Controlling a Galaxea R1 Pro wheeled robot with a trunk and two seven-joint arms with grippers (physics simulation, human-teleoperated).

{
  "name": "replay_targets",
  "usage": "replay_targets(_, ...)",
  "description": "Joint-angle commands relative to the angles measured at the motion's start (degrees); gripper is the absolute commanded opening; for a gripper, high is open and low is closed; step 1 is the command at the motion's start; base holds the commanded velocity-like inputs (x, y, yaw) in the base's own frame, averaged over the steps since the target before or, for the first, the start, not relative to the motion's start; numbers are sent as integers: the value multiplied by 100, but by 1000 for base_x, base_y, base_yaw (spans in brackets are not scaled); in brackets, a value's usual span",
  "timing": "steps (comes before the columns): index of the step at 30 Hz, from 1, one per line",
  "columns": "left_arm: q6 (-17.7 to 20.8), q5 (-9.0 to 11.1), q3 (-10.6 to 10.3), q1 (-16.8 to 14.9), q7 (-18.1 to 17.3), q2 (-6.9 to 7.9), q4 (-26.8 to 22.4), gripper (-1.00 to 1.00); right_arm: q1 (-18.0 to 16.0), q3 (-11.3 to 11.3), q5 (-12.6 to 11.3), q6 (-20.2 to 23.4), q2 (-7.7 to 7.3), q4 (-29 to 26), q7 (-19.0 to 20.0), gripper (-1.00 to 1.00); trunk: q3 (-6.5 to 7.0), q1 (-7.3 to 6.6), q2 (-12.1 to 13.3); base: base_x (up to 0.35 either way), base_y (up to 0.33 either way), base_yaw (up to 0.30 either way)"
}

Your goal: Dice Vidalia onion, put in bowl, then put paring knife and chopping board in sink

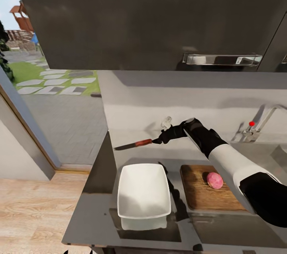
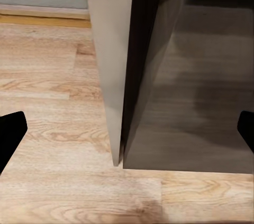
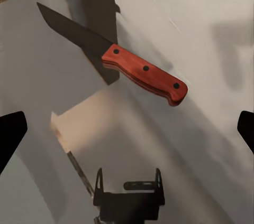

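Observation:
The paring knife (image 1: pixel 133 144) (image 3: pixel 114 57), dark blade and red-brown handle, points left over the back of the grey countertop (image 1: pixel 99 206); I cannot tell whether it rests there. My right gripper (image 1: pixel 161 138) (image 3: pixel 127 134) is at the handle's end, open, fingers spread wide and apart from the knife. A whole pink onion (image 1: pixel 215 180) sits on the brown chopping board (image 1: pixel 199 196). The white square bowl (image 1: pixel 143 196) stands left of the board. The sink (image 1: pixel 275 158) and its tap (image 1: pixel 259 124) are at the right. My left gripper (image 2: pixel 127 134) is open, low over the wooden floor.
A dark wall cabinet (image 1: pixel 159 14) hangs overhead with a chrome handle (image 1: pixel 221 59). The counter ends at the left, beside an open doorway (image 1: pixel 52 86) to a paved yard. The dark cabinet side (image 2: pixel 159 76) stands on the wooden floor (image 2: pixel 53 102).

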Motion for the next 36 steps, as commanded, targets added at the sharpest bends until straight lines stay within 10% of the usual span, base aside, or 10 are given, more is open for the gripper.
replay_targets(1, -4, 38, 9, 0, -41, -1, -2, 100, -5, 14, 27, -18, -4, -13, 19, 100, -20, 3, -12, 0, 0, 0)
replay_targets(36, -5, 38, 9, 0, -41, -1, -4, 100, -5, 34, 19, -203, 40, -121, 122, 100, -350, 3, -12, 78, 26, 0)
